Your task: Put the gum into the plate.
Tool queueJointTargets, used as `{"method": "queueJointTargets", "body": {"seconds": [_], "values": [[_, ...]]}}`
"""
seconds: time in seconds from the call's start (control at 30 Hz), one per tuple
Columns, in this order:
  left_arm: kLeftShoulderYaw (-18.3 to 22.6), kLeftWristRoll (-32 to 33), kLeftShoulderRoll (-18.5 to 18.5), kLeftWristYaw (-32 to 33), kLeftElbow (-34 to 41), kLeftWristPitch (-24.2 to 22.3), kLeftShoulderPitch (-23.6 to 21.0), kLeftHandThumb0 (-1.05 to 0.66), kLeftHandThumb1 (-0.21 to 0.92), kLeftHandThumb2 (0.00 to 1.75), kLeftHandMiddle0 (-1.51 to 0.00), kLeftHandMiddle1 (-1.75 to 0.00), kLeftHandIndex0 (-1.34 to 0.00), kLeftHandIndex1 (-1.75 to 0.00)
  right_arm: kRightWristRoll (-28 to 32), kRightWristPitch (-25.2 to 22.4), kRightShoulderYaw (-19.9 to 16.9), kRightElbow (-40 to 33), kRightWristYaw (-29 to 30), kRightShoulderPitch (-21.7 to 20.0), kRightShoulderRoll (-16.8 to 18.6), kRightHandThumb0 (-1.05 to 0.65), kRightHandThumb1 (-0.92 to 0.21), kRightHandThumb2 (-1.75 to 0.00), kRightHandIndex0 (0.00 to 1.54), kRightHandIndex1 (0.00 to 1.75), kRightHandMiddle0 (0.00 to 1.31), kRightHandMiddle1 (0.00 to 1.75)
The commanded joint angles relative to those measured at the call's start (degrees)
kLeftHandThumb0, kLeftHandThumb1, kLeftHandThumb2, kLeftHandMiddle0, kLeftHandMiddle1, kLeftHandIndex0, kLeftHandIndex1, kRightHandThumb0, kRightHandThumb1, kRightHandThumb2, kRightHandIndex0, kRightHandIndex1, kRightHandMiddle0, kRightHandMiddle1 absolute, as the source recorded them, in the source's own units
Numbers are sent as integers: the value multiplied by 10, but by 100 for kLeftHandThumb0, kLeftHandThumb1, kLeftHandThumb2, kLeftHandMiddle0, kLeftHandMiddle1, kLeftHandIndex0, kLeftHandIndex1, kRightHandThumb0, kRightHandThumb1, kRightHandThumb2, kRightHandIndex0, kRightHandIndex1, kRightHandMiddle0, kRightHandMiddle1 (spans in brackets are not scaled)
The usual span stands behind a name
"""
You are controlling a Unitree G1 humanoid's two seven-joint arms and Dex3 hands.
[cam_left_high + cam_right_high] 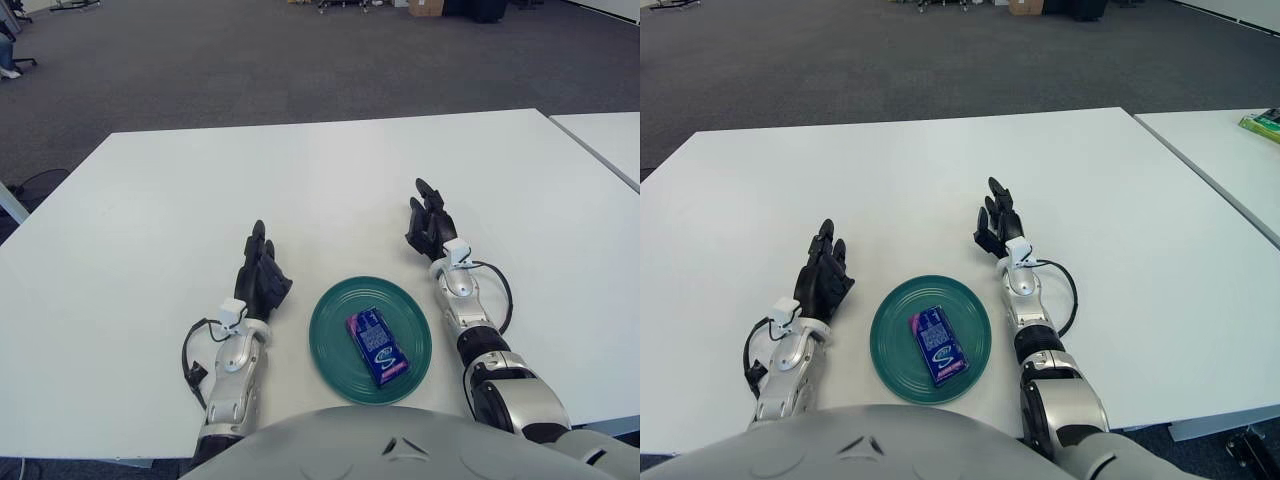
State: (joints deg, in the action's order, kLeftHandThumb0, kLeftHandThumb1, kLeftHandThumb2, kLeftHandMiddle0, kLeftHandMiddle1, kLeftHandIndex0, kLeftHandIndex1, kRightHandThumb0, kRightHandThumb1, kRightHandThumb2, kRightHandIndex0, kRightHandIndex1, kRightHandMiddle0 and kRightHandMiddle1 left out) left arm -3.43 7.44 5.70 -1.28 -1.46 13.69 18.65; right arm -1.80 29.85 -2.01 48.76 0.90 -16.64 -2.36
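Note:
A blue and purple gum pack (377, 345) lies flat in the green plate (335, 345) near the table's front edge. My left hand (262, 270) shows just left of the plate, fingers extended and holding nothing. My right hand (430, 222) shows beyond the plate's right side, fingers extended and empty. Neither hand touches the gum or the plate.
The white table (200, 200) spreads wide behind the hands. A second white table (1230, 150) stands to the right across a narrow gap, with a green box (1262, 123) on it. Grey carpet lies beyond.

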Motion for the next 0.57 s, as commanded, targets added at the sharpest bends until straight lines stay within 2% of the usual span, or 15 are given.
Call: {"method": "queueJointTargets", "body": {"seconds": [0.0, 0.07, 0.2, 0.33, 0.53], "values": [[-2, -20, -7, 6, -58, -28, 56, -104, 92, 119, 0, 0, 0, 0, 0, -78, 2, 64, -17, 154, -5, -76, -92, -90, 21, 0, 0, 20], [1, -22, -7, 4, -87, -14, 51, -104, 92, 117, 0, 0, 0, 0, -1, -79, 3, 58, -18, 158, -5, -76, -92, -90, 20, 0, 0, 19], [17, -23, -10, -1, -197, 29, 11, -103, 92, 114, 0, 0, -1, -1, -6, -77, 7, 37, -15, 179, -2, -76, -92, -90, 17, 0, 0, 17], [16, -73, -19, 52, -232, 55, -4, -102, 92, 112, 0, 0, -2, -1, -12, -74, 14, -6, -10, 213, 1, -76, -92, -90, 13, 0, 0, 15], [17, -89, -17, 60, -272, 95, -17, -102, 92, 112, 0, 0, -2, -2, -10, -77, 21, -70, -14, 260, 2, -77, -92, -92, 8, 0, 0, 13]]}}
